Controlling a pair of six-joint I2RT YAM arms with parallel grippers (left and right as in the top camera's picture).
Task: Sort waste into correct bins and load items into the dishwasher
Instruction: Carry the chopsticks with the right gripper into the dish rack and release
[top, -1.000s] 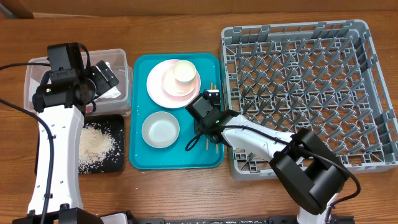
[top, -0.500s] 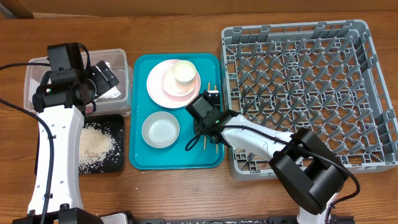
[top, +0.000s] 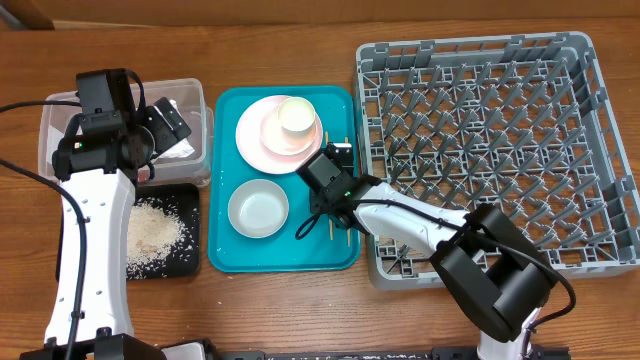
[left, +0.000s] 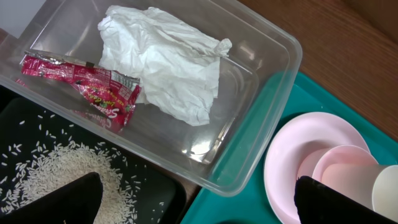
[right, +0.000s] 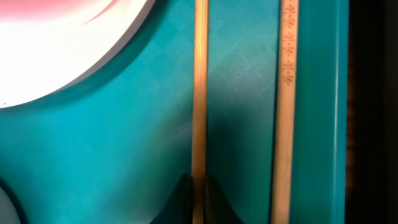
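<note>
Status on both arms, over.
Left gripper open above tub. Right gripper shut on chopstick. Second chopstick beside it on tray, apart.

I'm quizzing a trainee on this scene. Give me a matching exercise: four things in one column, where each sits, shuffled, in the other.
1. crumpled white paper napkin
2. loose white rice grains
3. small cream cup
4. thin wooden chopstick

A. on the stacked round pink plates
B. between the right fingers
C. in the clear plastic rectangular tub
D. on the shallow black rectangular tray

Pairs: 1-C, 2-D, 3-A, 4-B
</note>
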